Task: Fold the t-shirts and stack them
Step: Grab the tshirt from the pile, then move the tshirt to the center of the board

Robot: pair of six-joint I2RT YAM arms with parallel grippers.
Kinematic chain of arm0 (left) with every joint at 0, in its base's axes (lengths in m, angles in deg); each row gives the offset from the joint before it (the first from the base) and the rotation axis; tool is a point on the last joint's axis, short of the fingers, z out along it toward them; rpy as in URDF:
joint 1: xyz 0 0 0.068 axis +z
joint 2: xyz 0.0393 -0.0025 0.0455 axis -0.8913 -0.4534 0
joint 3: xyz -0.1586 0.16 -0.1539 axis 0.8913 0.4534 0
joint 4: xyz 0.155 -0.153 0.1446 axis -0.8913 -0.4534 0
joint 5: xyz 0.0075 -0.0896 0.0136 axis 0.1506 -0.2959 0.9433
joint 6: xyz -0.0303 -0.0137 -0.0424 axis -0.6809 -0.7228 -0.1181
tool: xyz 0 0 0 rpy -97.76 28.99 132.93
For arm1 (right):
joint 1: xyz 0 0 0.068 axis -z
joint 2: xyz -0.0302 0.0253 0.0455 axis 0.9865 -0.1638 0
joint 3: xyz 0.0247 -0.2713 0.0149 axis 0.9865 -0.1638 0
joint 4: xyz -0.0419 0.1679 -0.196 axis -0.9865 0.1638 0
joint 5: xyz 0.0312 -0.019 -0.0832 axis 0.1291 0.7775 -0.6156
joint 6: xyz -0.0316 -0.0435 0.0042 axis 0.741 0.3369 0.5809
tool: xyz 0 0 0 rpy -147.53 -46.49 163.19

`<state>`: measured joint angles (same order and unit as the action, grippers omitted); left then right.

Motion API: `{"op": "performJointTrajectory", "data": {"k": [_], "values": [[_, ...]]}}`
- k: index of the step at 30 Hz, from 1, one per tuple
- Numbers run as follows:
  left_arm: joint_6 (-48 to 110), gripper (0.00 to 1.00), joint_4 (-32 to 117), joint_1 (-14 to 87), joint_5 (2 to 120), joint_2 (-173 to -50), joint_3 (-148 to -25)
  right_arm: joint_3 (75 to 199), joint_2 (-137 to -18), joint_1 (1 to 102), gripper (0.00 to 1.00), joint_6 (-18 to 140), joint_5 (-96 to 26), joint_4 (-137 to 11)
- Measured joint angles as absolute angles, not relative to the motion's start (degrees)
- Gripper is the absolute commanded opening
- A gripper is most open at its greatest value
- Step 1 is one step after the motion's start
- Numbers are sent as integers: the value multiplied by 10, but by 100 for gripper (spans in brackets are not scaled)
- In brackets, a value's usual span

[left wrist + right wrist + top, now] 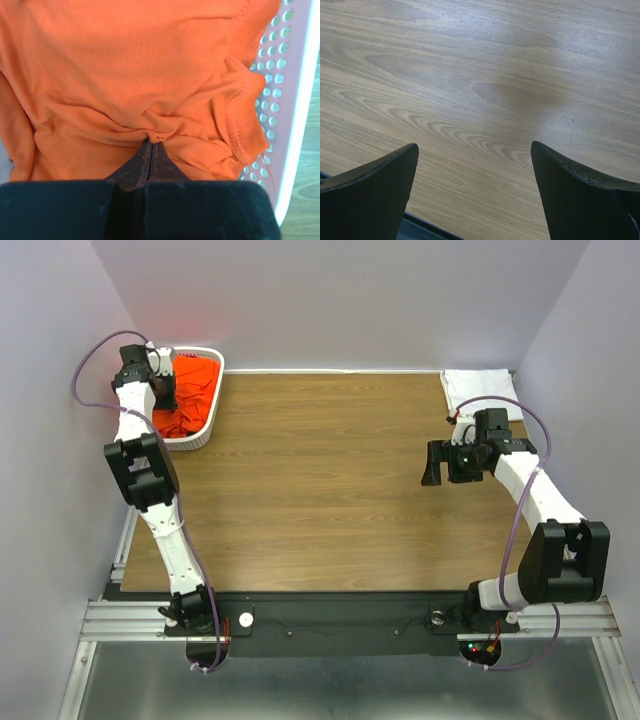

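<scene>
Closed left jaws on puckered, creased orange-red t-shirt (125, 65) in mesh basket (296, 100)

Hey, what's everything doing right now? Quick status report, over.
Left end effector shut on orange t-shirt, inside basket. Right end effector open over table. White t-shirt flat at far right corner. Basket wall to clear.

White arms (165, 530) with blocky black joints (140, 468), thin purple cables (78, 370) — dull black fingers (375, 190) on the right hand (474, 145).

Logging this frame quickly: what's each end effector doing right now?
Left end effector: closed, pinching the orange t-shirt.
Right end effector: open, holding nothing, above the table.
</scene>
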<state>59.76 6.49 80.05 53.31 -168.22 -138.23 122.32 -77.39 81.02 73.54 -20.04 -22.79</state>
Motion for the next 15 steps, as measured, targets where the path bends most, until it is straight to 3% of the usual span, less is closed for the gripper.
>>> {"op": "performJointTrajectory", "data": {"k": [7,15], "values": [[591,0,36,801,507,-1631,-1429,1223,-773,810,100,734,-200,-228],[579,0,64,769,450,-1448,-1492,1223,-766,810,100,733,-200,-228]]}}
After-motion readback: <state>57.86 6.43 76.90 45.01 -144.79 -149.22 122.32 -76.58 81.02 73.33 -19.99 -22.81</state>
